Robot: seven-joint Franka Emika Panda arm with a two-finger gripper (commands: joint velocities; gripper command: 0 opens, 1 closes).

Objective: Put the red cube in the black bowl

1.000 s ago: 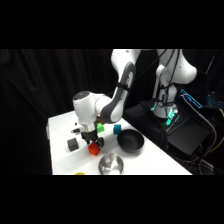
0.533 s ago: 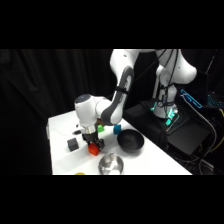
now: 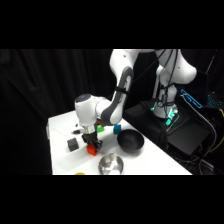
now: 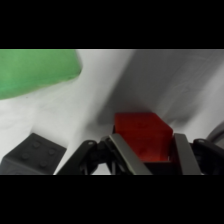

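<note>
Straddling the red cube (image 4: 144,136), fingers (image 4: 182,152) flanking it; contact unclear, tips cut off.

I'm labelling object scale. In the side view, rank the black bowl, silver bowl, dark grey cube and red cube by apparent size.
1. black bowl
2. silver bowl, slightly smaller, though nearer the camera
3. dark grey cube and red cube: alike; the red one is partly hidden by the end effector.

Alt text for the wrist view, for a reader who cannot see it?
A red cube sits on the white table between the gripper's two open fingers. A dark grey cube lies at lower left, and a green block fills the upper left corner.
</note>
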